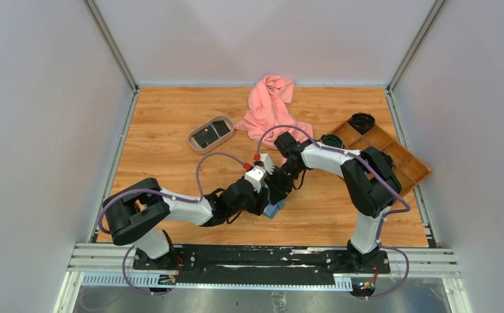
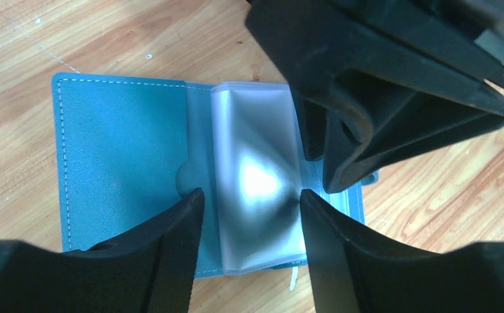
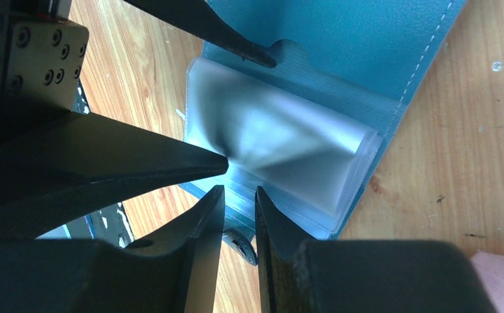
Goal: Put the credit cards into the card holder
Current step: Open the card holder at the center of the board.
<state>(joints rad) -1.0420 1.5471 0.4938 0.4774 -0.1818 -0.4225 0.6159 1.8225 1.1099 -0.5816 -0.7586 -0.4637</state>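
The teal card holder lies open on the wooden table, its clear plastic sleeves bulging up in the middle. My left gripper is open and straddles those sleeves, one fingertip touching them. My right gripper stands on the holder's other flap near the tab clasp; its jaws are a narrow gap apart with nothing gripped. From above, both grippers meet over the holder. Black credit cards lie in the oval beige tray, behind and to the left of the grippers.
A pink cloth lies crumpled at the back centre. A brown wooden compartment tray with black round items sits at the right edge. White walls close in the table on three sides.
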